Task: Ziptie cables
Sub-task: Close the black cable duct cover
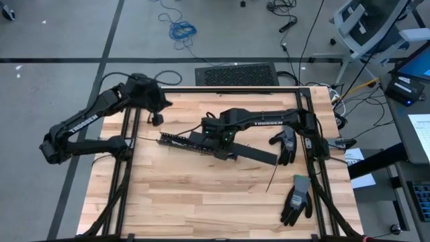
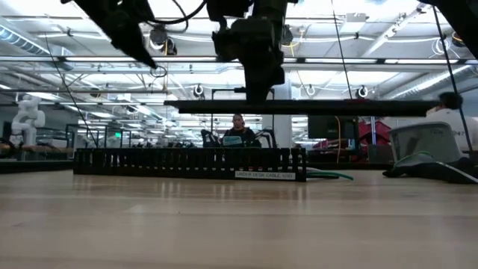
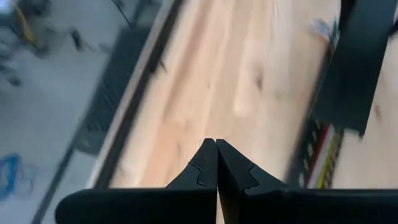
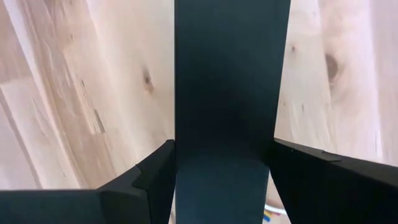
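Observation:
A long black slotted cable duct (image 1: pixel 178 140) (image 2: pixel 187 161) lies on the wooden table. Coloured cables show along it in the left wrist view (image 3: pixel 331 163), and a bit of them shows in the right wrist view (image 4: pixel 268 215). A green wire (image 2: pixel 328 176) trails from the duct's end. My right gripper (image 1: pixel 216 134) (image 4: pixel 222 146) is above the duct, shut on a flat black cover strip (image 1: pixel 255 153) (image 2: pixel 336 107). My left gripper (image 1: pixel 156 119) (image 3: pixel 216 142) hovers shut over the table's far left part, holding nothing. My right gripper pinches the flat black cover strip across its width, one finger on each long edge (image 4: pixel 186 143). It comes from above, pointing down, and holds the strip nearer the end toward the table's left. The strip is lifted clear and lies level above the duct.
Two dark work gloves lie on the table's right side, one farther (image 1: pixel 285 144) and one nearer (image 1: pixel 295 198). A thin black zip tie (image 1: pixel 272 178) lies between them. Bare wood spreads across the near half of the table (image 1: pixel 188 195). A person sits in the room beyond the table (image 2: pixel 237 128).

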### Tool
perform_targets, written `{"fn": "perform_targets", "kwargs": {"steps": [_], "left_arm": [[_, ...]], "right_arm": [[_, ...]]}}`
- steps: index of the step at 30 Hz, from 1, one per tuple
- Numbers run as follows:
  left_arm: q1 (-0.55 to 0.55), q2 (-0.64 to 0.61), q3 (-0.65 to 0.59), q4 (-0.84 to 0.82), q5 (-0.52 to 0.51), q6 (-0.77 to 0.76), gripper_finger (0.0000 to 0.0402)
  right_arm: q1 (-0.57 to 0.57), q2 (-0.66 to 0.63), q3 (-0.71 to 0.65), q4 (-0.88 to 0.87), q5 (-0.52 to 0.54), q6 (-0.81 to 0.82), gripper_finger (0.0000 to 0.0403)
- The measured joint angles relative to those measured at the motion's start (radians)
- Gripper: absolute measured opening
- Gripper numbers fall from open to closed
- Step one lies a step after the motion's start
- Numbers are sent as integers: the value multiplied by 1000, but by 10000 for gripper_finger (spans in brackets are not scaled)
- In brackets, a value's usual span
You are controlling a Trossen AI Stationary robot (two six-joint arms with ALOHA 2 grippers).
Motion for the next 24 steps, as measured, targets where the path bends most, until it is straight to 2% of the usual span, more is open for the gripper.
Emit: {"fn": "perform_targets", "kwargs": {"steps": [11,19,24], "left_arm": [[0,3,-64,-26,-9,17,0],[0,3,-66,-26,-11,26,0],[0,3,-66,-26,-11,26,0]], "right_arm": [[6,98,0,40,1,7,196],[3,101,0,54,5,36,196],[3,107,0,60,5,-11,196]]}}
